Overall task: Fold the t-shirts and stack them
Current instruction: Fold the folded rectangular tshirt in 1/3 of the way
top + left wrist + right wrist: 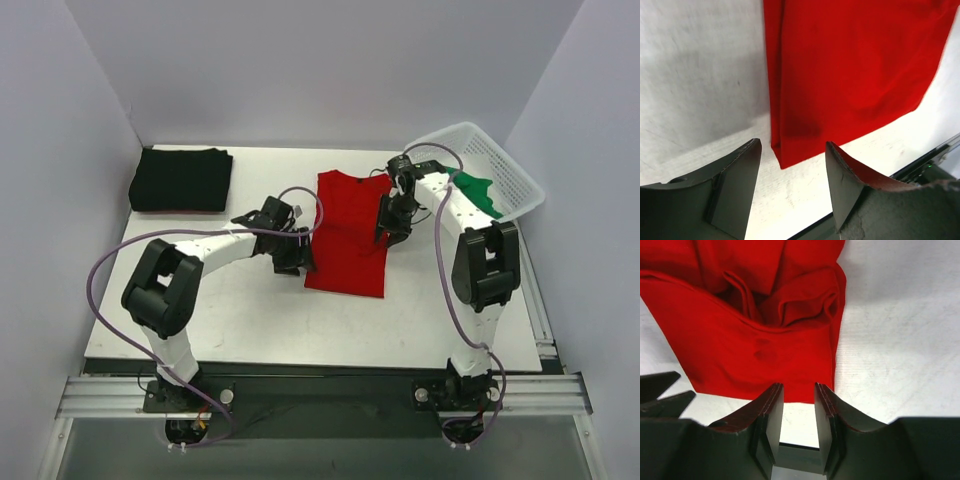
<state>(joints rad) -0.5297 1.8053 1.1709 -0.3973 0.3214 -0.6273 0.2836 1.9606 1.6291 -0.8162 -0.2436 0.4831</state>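
The red t-shirt (350, 235) lies flat in the middle of the table, folded into a long narrow strip. My left gripper (293, 255) hovers at its near left corner, open, with nothing between its fingers; the left wrist view shows that corner (840, 75) just past my gripper (793, 145). My right gripper (392, 222) is at the shirt's right edge; its jaws (798, 386) stand a narrow gap apart, empty, with the bunched red cloth (765, 340) just beyond them. A folded black t-shirt (182, 180) rests at the far left. A green t-shirt (478, 192) hangs out of the basket.
A white mesh basket (500, 165) sits tilted at the far right corner, close to my right arm. Walls close the table on the left, back and right. The table's near edge (935, 155) runs well behind my left gripper.
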